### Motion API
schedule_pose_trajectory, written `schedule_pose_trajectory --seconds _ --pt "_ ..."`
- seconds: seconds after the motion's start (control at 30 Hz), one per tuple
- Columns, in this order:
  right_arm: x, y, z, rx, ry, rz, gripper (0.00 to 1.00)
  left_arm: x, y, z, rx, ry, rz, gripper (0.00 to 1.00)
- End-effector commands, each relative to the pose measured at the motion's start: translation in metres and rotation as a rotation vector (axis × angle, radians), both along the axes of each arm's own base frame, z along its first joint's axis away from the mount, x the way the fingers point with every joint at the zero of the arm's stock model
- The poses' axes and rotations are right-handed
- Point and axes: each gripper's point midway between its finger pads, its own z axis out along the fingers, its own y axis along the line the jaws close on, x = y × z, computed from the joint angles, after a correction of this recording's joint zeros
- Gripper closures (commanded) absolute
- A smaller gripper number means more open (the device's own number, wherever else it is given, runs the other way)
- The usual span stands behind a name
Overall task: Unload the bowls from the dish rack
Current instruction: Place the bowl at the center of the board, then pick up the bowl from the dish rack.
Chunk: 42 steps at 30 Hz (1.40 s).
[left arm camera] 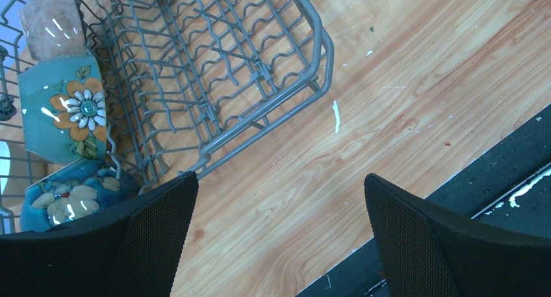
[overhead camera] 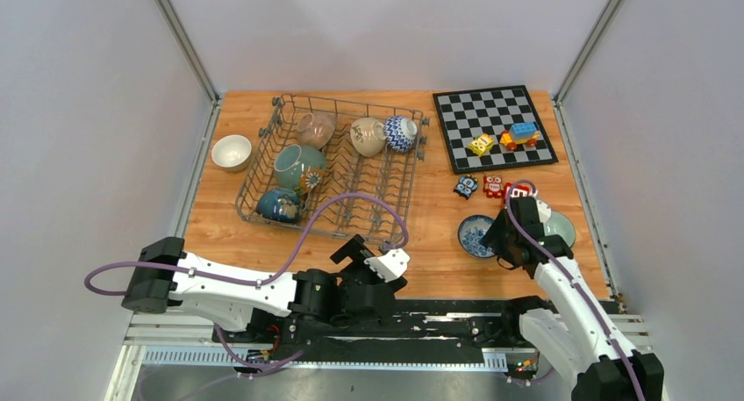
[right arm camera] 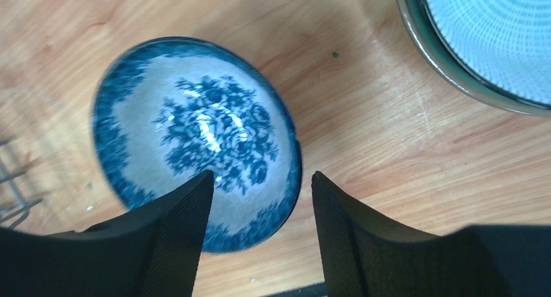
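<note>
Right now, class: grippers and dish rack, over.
Left gripper open. Right gripper open astride blue floral bowl's rim. Dish rack: five bowls inside. Purple cable crosses rack.

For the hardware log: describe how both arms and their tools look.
The left arm and right arm have white links with black joints. A purple cable loops along each. The left tool and right tool carry two broad black fingers with a fine mesh-textured face.

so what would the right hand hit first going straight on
Probably the blue floral bowl: the right hand points down with the bowl's near rim between its fingers, though depth is unclear.
</note>
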Motion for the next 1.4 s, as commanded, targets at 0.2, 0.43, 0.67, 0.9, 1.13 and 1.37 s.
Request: schedule_pose_trajectory --seconds 0.2,0.43,0.67,0.9,1.13,1.37 --pt "0.016 0.016 0.143 0.004 -0.275 0.228 0.35 0.021 0.001 0.073 0.021 -0.166 0.026 0.00" --pt "0.022 0.071 0.207 0.065 -0.415 0.514 0.41 0.051 -0.004 0.126 -0.220 -0.048 -0.027 0.00" --pt "0.042 0.148 0.212 0.071 -0.462 0.737 0.42 0.100 -0.004 0.150 -0.459 0.137 -0.026 0.00" --pt "0.092 0.191 0.187 0.071 -0.470 0.715 0.40 0.153 -0.009 0.158 -0.782 0.349 -0.023 0.00" --pt "0.125 0.220 0.191 0.197 -0.527 0.709 0.39 0.219 0.013 0.145 -1.038 0.485 0.099 0.00" --pt "0.124 0.253 0.193 0.318 -0.518 0.865 0.38 0.241 0.054 0.103 -0.950 0.480 0.316 0.02"
